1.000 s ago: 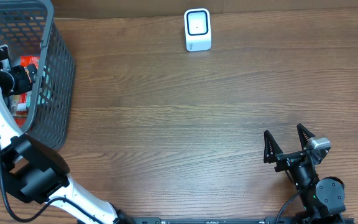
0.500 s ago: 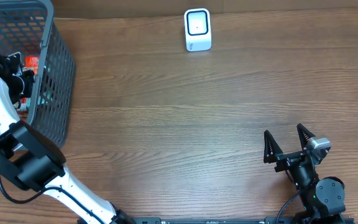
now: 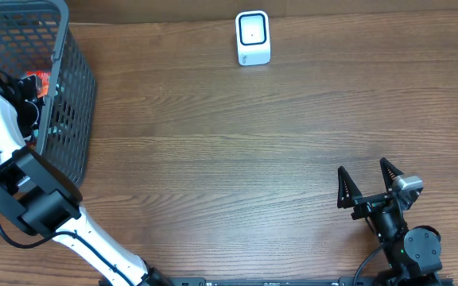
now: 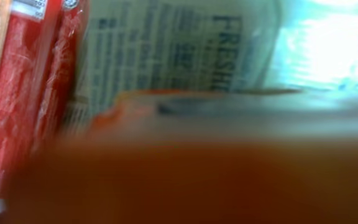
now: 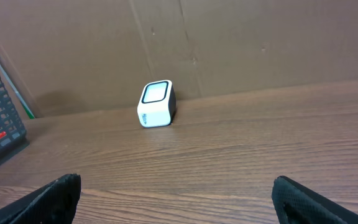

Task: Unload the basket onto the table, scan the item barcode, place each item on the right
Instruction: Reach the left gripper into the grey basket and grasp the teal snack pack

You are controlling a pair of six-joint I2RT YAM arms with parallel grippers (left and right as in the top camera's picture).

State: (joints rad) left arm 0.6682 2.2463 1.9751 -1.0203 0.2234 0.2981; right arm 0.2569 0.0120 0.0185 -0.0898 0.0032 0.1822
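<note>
Overhead view: the left gripper [image 3: 24,94] was seen reaching down inside the dark mesh basket [image 3: 74,95] at the left edge of the wooden table [image 3: 213,159], just beside a red packet [image 3: 36,79] lying in that basket; whether its fingers were apart or closed on anything could not be told. The white scanner [image 3: 253,37] was seen upright at the far edge of the table, well apart from the basket. The right gripper [image 3: 363,166] was seen low at the near right, its two fingers spread wide with nothing between them. Left wrist view (heavily blurred): the lower half was filled by an orange object [image 4: 197,168] very close to the lens, with the red packet [image 4: 36,93] at left and a pale printed package [image 4: 185,43] behind; no fingers could be made out. Right wrist view: the dark fingertips [image 5: 58,194] were seen at the two lower corners, wide apart, with the scanner [image 5: 156,104] ahead against a cardboard wall [image 5: 241,43].
</note>
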